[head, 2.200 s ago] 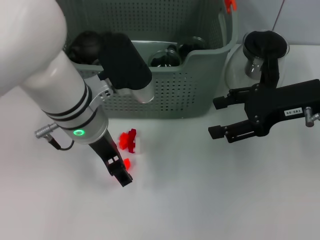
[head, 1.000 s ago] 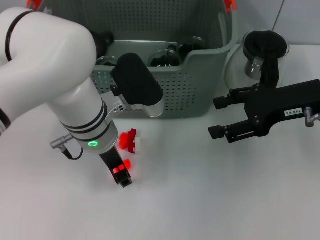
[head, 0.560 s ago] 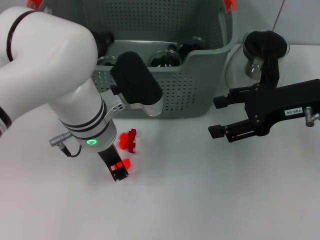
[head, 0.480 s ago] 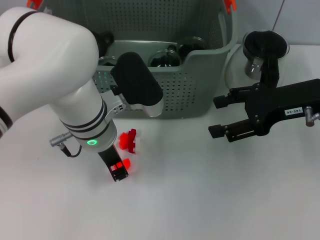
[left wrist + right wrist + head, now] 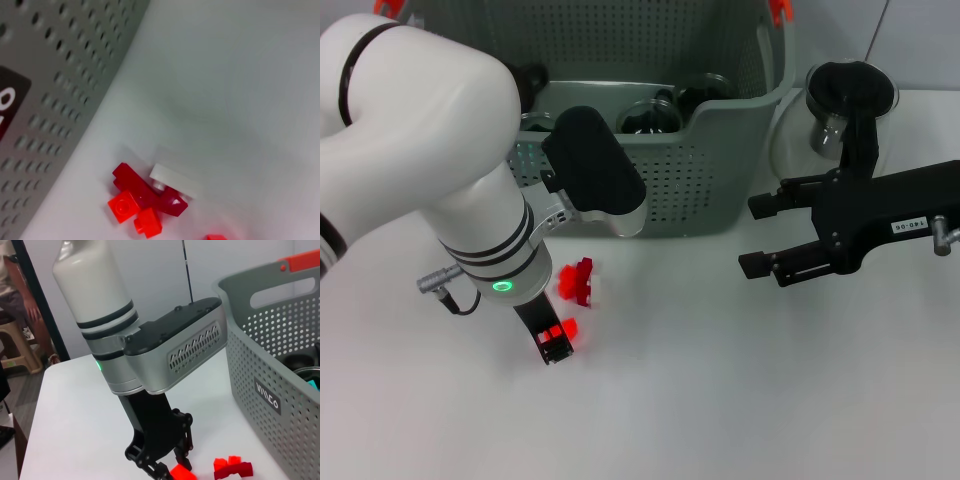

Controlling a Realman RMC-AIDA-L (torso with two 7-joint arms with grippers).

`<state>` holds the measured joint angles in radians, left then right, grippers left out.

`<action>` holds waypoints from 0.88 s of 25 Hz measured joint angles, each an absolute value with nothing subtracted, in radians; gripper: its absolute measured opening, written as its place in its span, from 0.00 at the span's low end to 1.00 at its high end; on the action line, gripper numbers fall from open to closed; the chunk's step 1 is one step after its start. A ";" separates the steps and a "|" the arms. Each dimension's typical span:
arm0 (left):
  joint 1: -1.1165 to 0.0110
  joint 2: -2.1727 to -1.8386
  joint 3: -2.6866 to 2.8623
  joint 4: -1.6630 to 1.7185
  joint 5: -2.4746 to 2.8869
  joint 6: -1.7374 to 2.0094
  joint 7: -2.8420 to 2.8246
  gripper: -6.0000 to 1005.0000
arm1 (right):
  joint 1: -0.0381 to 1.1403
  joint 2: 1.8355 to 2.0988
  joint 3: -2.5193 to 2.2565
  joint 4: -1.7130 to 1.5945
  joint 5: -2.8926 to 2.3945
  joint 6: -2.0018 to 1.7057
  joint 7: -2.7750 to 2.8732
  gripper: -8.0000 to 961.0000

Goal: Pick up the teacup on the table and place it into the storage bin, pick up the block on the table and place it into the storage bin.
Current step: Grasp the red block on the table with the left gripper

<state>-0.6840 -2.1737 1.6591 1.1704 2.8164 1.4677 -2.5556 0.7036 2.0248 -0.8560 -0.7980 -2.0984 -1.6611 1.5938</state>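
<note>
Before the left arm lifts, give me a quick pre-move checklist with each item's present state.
1. Left hand down at the small red block on the table: ok.
2. Fingers closed on that block: ok.
3. Red-and-white block cluster lies apart from the hand: ok.
4. Storage bin open on top, close behind: ok.
5. Right hand open, off to the side, out of the lift path: ok.

The large grey-green perforated storage bin [image 5: 720, 160] looks matt plastic; just beside it, the small red studded block [image 5: 145, 197] looks glossy plastic.
</note>
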 joint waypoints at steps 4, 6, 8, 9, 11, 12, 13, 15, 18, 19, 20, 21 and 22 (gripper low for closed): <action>-0.685 -2.174 1.660 1.169 2.817 1.468 -2.556 0.29 | 0.699 2.025 -0.856 -0.801 -2.098 -1.661 1.594 0.91; -0.687 -2.174 1.660 1.167 2.817 1.469 -2.557 0.29 | 0.698 2.025 -0.856 -0.801 -2.098 -1.662 1.594 0.91; -0.688 -2.174 1.660 1.166 2.816 1.471 -2.558 0.30 | 0.698 2.025 -0.856 -0.802 -2.098 -1.663 1.594 0.91; -0.689 -2.174 1.660 1.166 2.816 1.473 -2.559 0.30 | 0.698 2.025 -0.856 -0.803 -2.098 -1.663 1.594 0.91; -0.689 -2.174 1.659 1.166 2.815 1.476 -2.561 0.30 | 0.698 2.025 -0.856 -0.803 -2.098 -1.664 1.594 0.91; -0.690 -2.174 1.658 1.166 2.814 1.479 -2.562 0.30 | 0.698 2.025 -0.856 -0.803 -2.098 -1.664 1.594 0.91; -0.690 -2.174 1.656 1.166 2.813 1.481 -2.563 0.30 | 0.698 2.026 -0.856 -0.803 -2.097 -1.665 1.594 0.91; -0.690 -2.174 1.653 1.166 2.812 1.483 -2.564 0.30 | 0.698 2.026 -0.856 -0.803 -2.097 -1.666 1.594 0.91; -0.692 -2.174 1.652 1.166 2.812 1.483 -2.564 0.30 | 0.698 2.026 -0.856 -0.803 -2.097 -1.666 1.594 0.91; -0.692 -2.174 1.653 1.166 2.813 1.483 -2.564 0.32 | 0.698 2.026 -0.856 -0.803 -2.097 -1.666 1.594 0.91; -0.692 -2.174 1.654 1.166 2.813 1.483 -2.564 0.34 | 0.698 2.026 -0.856 -0.803 -2.097 -1.666 1.594 0.91; -0.692 -2.174 1.654 1.166 2.814 1.483 -2.564 0.36 | 0.698 2.026 -0.856 -0.803 -2.097 -1.666 1.594 0.91; -0.692 -2.174 1.655 1.166 2.814 1.483 -2.564 0.38 | 0.698 2.026 -0.856 -0.803 -2.097 -1.666 1.594 0.91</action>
<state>-0.6918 -2.1736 1.6551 1.1657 2.8143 1.4827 -2.5636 0.6979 2.0264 -0.8560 -0.8025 -2.0969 -1.6660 1.5938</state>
